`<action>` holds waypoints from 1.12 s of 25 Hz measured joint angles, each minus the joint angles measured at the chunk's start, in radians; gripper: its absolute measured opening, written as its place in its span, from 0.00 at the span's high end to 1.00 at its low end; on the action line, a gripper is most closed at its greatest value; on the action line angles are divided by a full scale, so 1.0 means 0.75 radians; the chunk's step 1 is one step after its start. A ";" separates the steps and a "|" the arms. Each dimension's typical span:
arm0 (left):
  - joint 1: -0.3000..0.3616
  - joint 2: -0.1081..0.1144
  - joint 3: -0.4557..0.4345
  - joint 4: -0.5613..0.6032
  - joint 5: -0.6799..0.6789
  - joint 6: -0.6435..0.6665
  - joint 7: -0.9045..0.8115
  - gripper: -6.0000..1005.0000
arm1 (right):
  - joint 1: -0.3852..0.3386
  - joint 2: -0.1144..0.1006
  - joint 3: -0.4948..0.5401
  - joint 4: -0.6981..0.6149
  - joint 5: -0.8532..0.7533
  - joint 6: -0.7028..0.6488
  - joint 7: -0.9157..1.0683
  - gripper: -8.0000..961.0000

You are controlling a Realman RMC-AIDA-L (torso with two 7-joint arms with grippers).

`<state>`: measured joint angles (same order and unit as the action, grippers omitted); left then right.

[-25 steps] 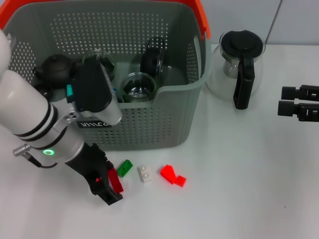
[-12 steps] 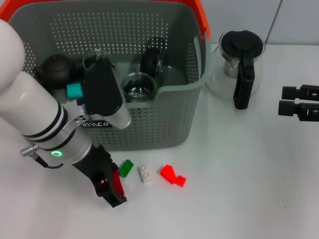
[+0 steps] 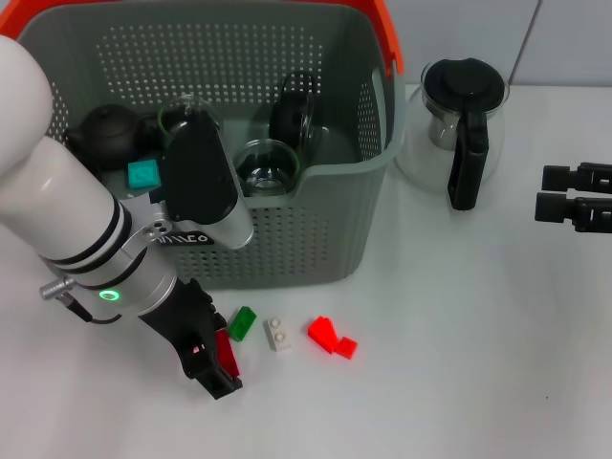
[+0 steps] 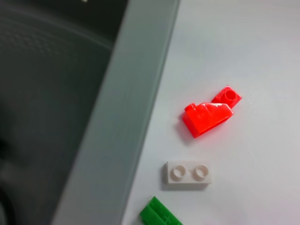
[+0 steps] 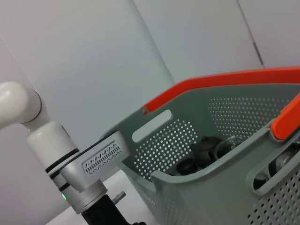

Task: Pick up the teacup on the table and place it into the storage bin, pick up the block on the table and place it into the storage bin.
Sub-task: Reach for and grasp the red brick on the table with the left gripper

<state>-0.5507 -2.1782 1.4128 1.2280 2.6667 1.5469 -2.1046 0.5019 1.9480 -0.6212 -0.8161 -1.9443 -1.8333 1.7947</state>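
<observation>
The grey storage bin [image 3: 316,239] with an orange handle fills the upper left of the head view. A clear glass teacup [image 3: 263,164] and a teal block [image 3: 143,173] sit inside it. My left gripper [image 3: 218,361] is low over the table in front of the bin, shut on a dark red block [image 3: 227,352]. To its right on the table lie a green block [image 3: 241,322], a white block [image 3: 278,334] and two red blocks [image 3: 323,333]. The left wrist view shows the bin wall [image 4: 126,117], the white block [image 4: 187,174] and the red block [image 4: 206,117].
A glass pot with a black lid [image 3: 459,124] stands right of the bin. A black teapot [image 3: 105,134] and more glassware are inside the bin. My right gripper [image 3: 543,192] hangs parked at the right edge, a wide gap between its fingers.
My left arm shifted slightly right and toward the table's front edge, and the dark red block moved with the gripper. Over the last half second it stayed still. The right arm has not moved.
</observation>
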 joint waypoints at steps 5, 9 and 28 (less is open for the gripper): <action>0.000 0.000 0.002 0.000 0.004 -0.009 -0.001 0.15 | 0.000 0.000 0.000 0.000 0.000 0.001 0.000 0.14; -0.001 0.000 0.002 0.002 0.014 0.003 -0.002 0.15 | 0.000 -0.001 0.000 0.000 0.000 0.002 0.000 0.14; 0.001 0.002 -0.020 0.017 0.027 0.088 -0.012 0.15 | 0.000 -0.004 0.001 0.000 0.003 0.011 -0.003 0.14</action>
<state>-0.5499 -2.1767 1.3978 1.2410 2.6868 1.6126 -2.1138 0.5018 1.9450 -0.6207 -0.8161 -1.9421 -1.8251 1.7924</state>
